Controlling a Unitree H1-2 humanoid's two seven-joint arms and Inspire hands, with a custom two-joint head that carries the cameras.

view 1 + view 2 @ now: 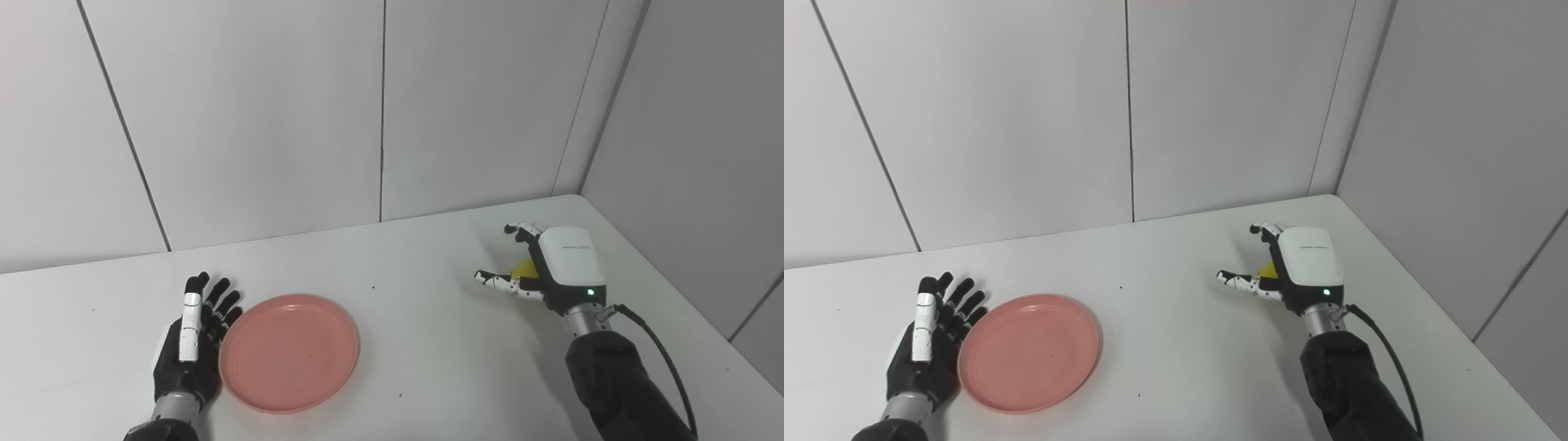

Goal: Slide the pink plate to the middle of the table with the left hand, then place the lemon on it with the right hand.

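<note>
Left eye view: we see plate (289, 352) flat on white counter (416, 343), left of middle. Left robot hand (195, 343) lies just beside plate's left rim, fingers straight and apart, holding nothing; contact with rim we cannot tell. Right robot hand (539, 269) on counter's right side, fingers curled around lemon (525, 269). Lemon mostly hidden behind palm; firm grip or loose cage, we cannot tell. Lemon well apart from plate.

White table (416, 318) seen, few small dark specks (373, 286) scattered on surface. White panelled wall (257, 110) seen behind, dark vertical seams (383, 110) between panels. Second wall (704, 153) met at corner.
</note>
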